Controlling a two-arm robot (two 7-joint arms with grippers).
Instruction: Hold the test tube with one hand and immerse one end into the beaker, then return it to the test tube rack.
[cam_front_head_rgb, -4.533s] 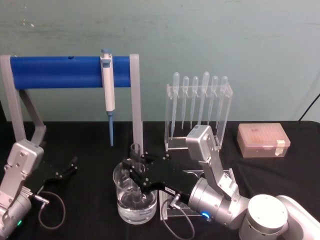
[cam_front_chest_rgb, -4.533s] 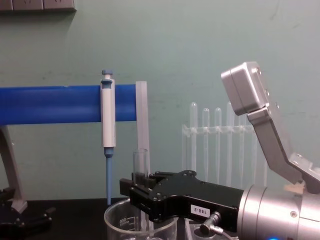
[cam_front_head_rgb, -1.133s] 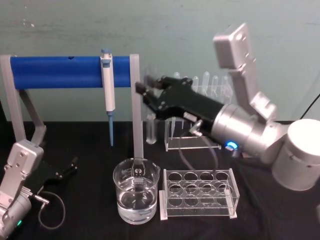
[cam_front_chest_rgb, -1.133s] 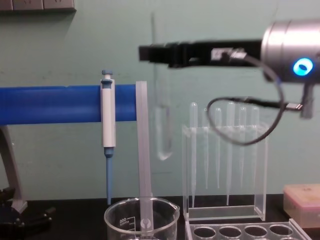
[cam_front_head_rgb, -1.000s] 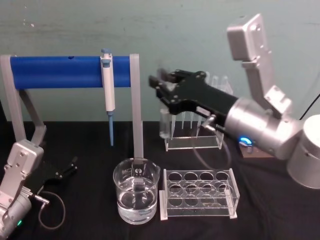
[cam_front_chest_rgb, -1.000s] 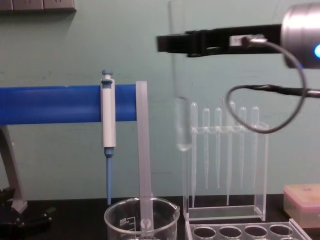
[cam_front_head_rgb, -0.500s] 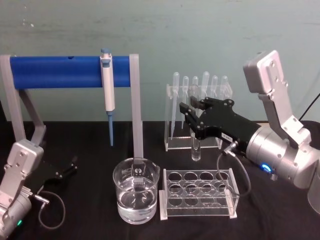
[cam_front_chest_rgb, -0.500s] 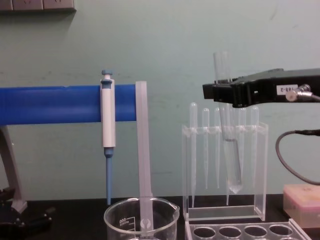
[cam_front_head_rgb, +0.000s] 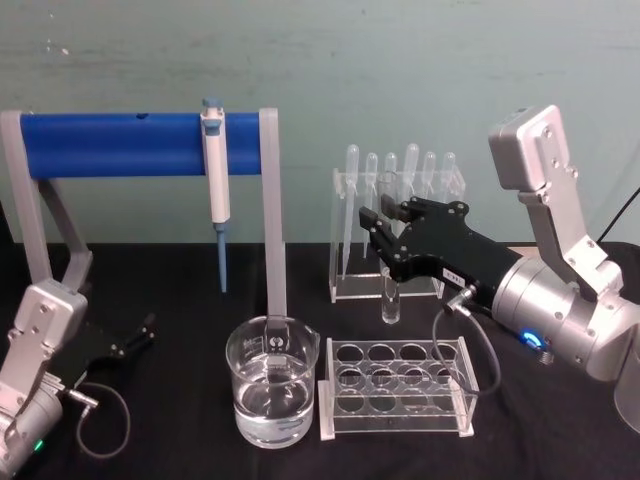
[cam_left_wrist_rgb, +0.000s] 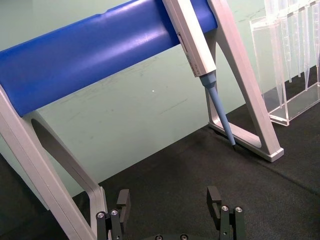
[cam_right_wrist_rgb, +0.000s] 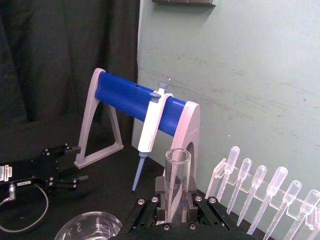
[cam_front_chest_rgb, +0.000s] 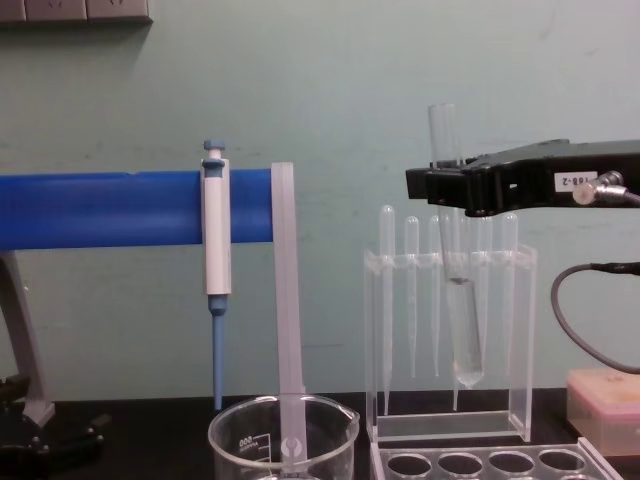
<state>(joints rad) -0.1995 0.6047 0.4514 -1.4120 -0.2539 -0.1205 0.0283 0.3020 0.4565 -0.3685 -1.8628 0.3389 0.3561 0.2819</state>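
My right gripper (cam_front_head_rgb: 380, 232) is shut on the test tube (cam_front_head_rgb: 390, 295), a clear glass tube held nearly upright by its upper part. The tube's round bottom hangs in the air above the back left of the holed rack (cam_front_head_rgb: 398, 385), to the right of the beaker (cam_front_head_rgb: 272, 390) and clear of it. From the chest the test tube (cam_front_chest_rgb: 465, 330) leans slightly below the black right gripper (cam_front_chest_rgb: 440, 185), in front of the pipette stand. The right wrist view shows the tube's open rim (cam_right_wrist_rgb: 176, 160) between the jaws. The beaker (cam_front_chest_rgb: 282, 440) holds clear liquid. My left gripper (cam_left_wrist_rgb: 169, 200) rests open at the table's left.
A blue-and-white micropipette (cam_front_head_rgb: 214, 180) hangs on the blue bar stand (cam_front_head_rgb: 110, 143) behind the beaker. A clear stand with several bulb pipettes (cam_front_head_rgb: 405, 170) is at the back. A pink box (cam_front_chest_rgb: 605, 405) sits at the right. Black cloth covers the table.
Over the last second my right gripper carried the tube to the right and down, from high beside the blue stand to just above the holed rack. In the last half second it barely moved.
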